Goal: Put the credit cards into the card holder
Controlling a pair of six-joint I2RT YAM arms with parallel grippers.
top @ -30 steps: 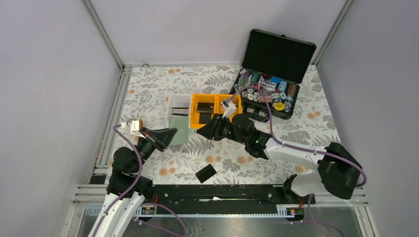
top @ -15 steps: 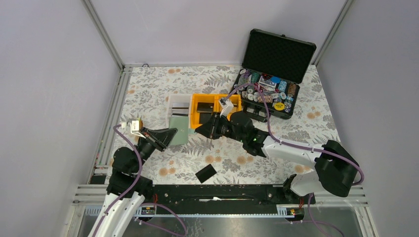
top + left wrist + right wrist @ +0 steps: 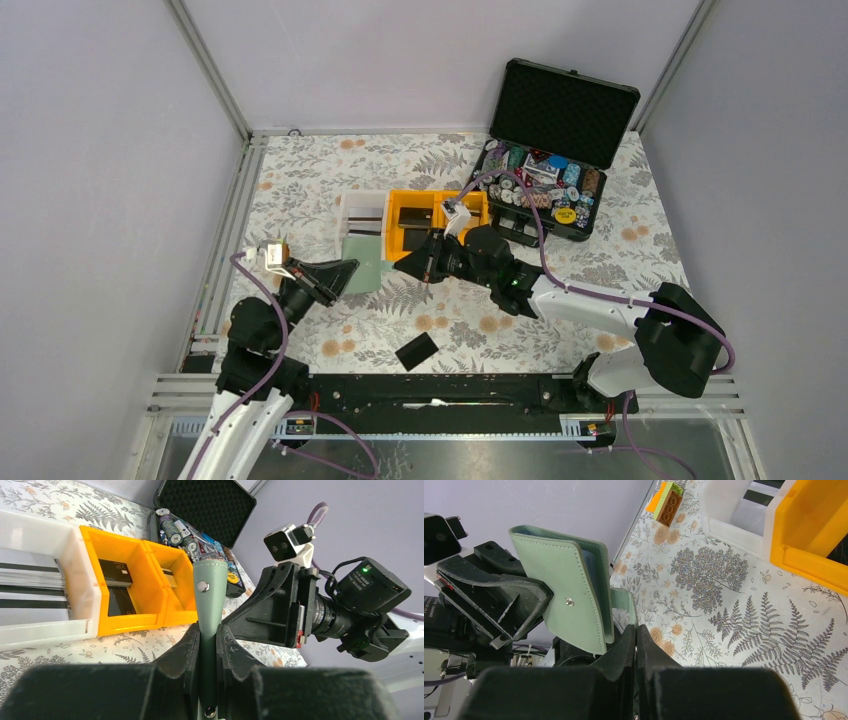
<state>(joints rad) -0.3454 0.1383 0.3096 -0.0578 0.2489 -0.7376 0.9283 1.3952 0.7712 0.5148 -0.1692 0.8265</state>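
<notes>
The sage-green card holder (image 3: pixel 366 268) is held off the table, left of middle. My left gripper (image 3: pixel 345 272) is shut on its edge; the left wrist view shows the cover (image 3: pixel 210 590) clamped upright between the jaws (image 3: pixel 208 627). My right gripper (image 3: pixel 402 266) meets it from the right. In the right wrist view the cover (image 3: pixel 574 590) stands partly open, and its strap (image 3: pixel 624 600) runs into my shut right jaws (image 3: pixel 635 627). One black credit card (image 3: pixel 416 351) lies on the table near the front. More black cards (image 3: pixel 412 217) lie in the yellow bin (image 3: pixel 116 572).
The yellow bin (image 3: pixel 440 203) and a white bin (image 3: pixel 360 210) stand just behind the grippers. An open black case (image 3: pixel 545 150) with poker chips is at the back right. A small orange-and-green block (image 3: pixel 667 500) lies by the left wall rail.
My right gripper has shifted slightly left and toward the back, closer against the card holder. The left gripper, the holder and the black card on the table have stayed put.
</notes>
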